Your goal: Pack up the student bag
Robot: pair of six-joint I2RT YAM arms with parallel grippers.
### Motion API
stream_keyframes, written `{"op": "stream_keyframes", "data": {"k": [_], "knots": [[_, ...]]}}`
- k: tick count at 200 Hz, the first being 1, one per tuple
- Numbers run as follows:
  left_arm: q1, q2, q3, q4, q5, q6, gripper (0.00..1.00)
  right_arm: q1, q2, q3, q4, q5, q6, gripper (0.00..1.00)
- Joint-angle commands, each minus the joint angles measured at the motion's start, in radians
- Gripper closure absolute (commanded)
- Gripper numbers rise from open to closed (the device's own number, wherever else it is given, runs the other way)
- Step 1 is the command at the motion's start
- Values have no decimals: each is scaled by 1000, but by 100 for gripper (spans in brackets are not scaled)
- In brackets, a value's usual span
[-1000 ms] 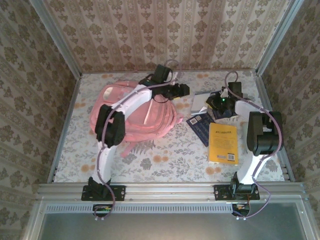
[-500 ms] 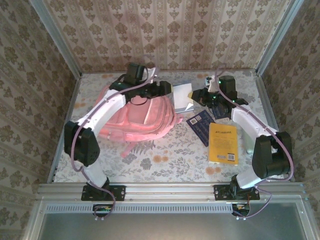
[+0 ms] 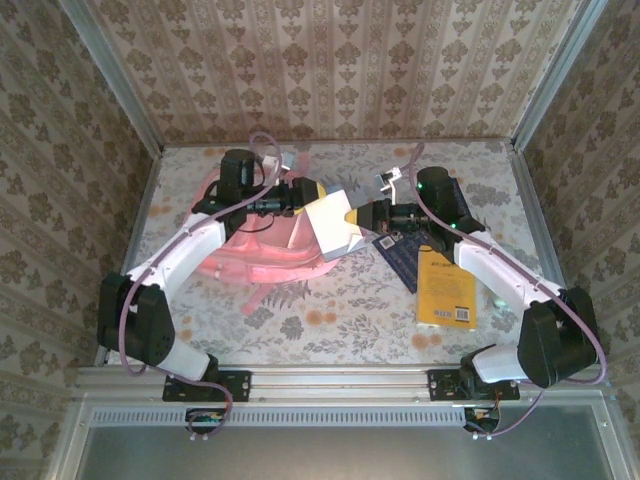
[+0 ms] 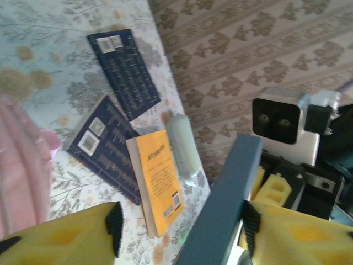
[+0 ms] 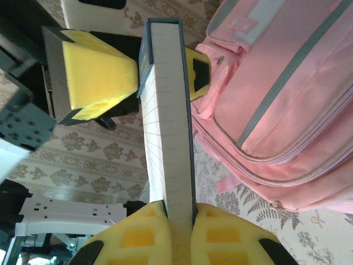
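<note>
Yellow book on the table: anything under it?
The yellow book overlaps one side of a dark blue book; elsewhere it rests on the floral table. How far the blue one runs beneath it, and anything else there, is covered.

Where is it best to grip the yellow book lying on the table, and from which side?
Probably its near short edge, coming from that side: the yellow book lies flat, dark booklets meet its far left corner and a white tube lies along its right.
</note>
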Motion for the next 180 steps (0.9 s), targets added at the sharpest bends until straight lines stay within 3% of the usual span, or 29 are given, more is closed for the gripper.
{"op": "stream_keyframes", "data": {"k": [1,23,67,75,84,88,105,132,180], "knots": [[-14,-30,-45,259,89,-138,47,-4,-32,-22,133,-32,59,100],[-25,-38,-67,311,85,-159,60,-3,-30,-35,149,-13,75,100],[-25,-45,-90,388,93,-205,98,-6,-37,-45,127,71,89,99],[-22,-49,-93,398,85,-216,100,-3,-36,-51,136,88,104,86],[-19,-55,-97,416,68,-229,100,-2,-41,-64,151,115,126,51],[-17,-58,-98,424,61,-240,100,-1,-44,-69,157,132,137,40],[-12,-73,-110,471,8,-282,100,9,-62,-118,219,190,195,15],[-10,-90,-133,555,-85,-377,100,39,-79,-232,383,269,335,4],[-14,-138,-168,546,-223,-398,100,152,-172,-407,661,439,441,0]]}}
